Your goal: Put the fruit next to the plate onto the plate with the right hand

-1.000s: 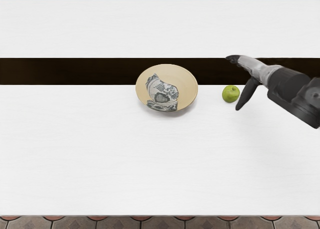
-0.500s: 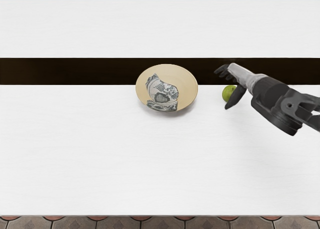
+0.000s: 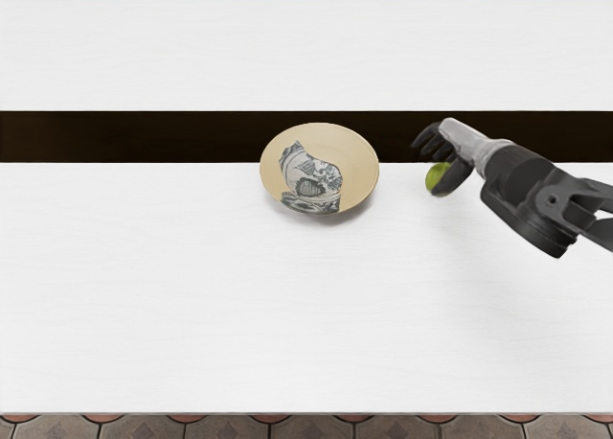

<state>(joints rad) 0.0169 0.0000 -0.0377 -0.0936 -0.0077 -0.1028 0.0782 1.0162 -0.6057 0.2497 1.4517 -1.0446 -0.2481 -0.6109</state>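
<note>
A small green fruit (image 3: 436,176) lies on the white table to the right of a tan plate (image 3: 320,168) with a grey-blue pattern. My right hand (image 3: 440,161) covers the fruit from above and from the right, its dark fingers (image 3: 430,142) curled round it so only the left part of the fruit shows. The fruit still sits on the table surface, about a fruit's width clear of the plate's rim. The right arm comes in from the right edge. The left arm is out of view.
A dark gap (image 3: 144,136) runs across the scene just behind the plate and the hand, splitting the near white table (image 3: 287,295) from a far white surface (image 3: 287,51). Tiled floor shows along the bottom edge.
My right hand moved left and down onto the fruit, and its fingers went from spread to curled round it. The fruit and plate have stayed in place.
</note>
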